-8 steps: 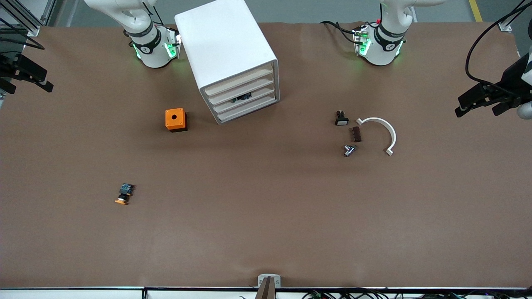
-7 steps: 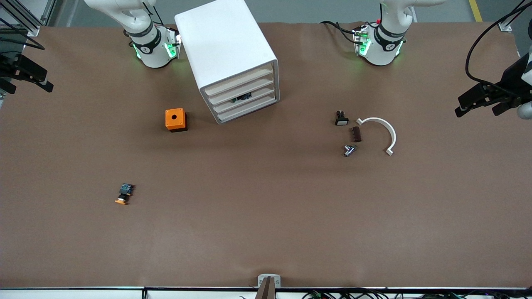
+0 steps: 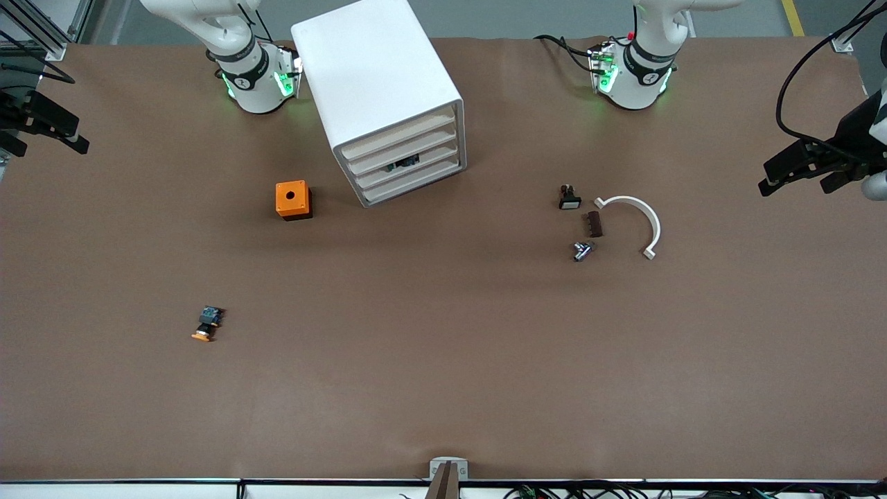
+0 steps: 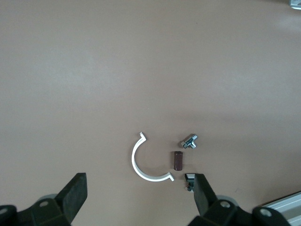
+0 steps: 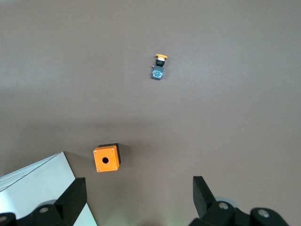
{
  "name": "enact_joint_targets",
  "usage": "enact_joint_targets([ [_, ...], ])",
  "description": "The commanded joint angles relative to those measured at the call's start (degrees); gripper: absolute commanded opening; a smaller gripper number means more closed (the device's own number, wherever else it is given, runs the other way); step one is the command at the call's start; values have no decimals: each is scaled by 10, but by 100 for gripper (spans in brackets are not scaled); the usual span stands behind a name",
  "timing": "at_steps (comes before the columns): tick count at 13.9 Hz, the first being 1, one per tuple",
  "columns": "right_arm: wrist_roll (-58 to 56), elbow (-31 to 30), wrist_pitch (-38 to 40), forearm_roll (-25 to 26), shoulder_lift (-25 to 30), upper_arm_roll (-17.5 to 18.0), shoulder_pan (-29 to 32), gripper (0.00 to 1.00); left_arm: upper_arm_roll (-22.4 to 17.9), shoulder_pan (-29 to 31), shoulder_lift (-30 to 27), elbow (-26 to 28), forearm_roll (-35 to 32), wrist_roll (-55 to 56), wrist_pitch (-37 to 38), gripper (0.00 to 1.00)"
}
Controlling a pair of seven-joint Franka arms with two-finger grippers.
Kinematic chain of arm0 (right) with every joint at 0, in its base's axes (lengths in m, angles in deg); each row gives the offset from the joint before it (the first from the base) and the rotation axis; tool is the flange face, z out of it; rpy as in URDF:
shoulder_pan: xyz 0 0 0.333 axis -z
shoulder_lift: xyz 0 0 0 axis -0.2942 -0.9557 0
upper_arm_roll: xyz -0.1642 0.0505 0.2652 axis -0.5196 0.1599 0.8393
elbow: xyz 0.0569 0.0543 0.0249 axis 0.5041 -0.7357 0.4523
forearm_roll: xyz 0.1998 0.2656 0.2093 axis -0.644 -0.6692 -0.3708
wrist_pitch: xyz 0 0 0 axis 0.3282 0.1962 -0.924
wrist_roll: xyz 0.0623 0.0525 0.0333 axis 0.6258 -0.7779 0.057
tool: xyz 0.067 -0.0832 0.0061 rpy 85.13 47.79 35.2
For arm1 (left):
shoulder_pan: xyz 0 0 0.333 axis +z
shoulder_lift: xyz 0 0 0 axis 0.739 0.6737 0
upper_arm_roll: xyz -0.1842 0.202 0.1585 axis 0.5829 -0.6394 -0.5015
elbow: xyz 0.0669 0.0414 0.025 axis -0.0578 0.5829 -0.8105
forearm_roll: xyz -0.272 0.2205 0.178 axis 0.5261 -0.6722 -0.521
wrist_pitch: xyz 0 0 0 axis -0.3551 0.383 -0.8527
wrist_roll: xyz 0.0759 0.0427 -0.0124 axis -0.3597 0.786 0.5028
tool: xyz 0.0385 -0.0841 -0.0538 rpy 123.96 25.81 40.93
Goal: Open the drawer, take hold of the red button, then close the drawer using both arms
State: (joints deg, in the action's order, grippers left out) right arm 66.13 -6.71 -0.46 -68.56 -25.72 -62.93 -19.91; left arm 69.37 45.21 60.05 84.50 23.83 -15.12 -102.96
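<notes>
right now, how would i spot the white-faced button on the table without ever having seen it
Start at the white cabinet, then look toward the left arm's end of the table for the white half-ring. Beside it is a cluster of three small parts. The button is the one farthest from the front camera, black with a white face, unlike the brown block and metal fitting.

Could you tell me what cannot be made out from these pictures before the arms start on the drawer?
- Button: front view, only a small dark bit shows between the slats of the drawer; its cap colour is hidden.
- Cabinet: right wrist view, cut off by the picture's edge; the slat fronts barely show.
- Left gripper and right gripper: front view, both open at the table's ends, their arms cut off by the edges.
</notes>
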Motion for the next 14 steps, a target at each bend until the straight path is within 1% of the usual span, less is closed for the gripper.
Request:
enact_joint_targets([
  [1,-8,-13,0,5,16,3,4,100,0,5,15,-4,-12,-8,7,100],
  [4,-8,-13,1,5,16,3,4,100,-1,6,44,-4,-11,0,6,100],
  [9,-8,-14,1,5,16,3,5,100,-1,-1,115,-3,-9,3,7,100],
  [11,-8,-14,1,6,16,3,5,100,2,-6,129,-4,-9,10,7,100],
  [12,-8,-14,1,6,16,3,5,100,4,-9,138,-4,-8,24,7,100],
  [14,-8,-14,5,9,16,4,5,100,6,-34,153,-6,-3,81,8,100],
])
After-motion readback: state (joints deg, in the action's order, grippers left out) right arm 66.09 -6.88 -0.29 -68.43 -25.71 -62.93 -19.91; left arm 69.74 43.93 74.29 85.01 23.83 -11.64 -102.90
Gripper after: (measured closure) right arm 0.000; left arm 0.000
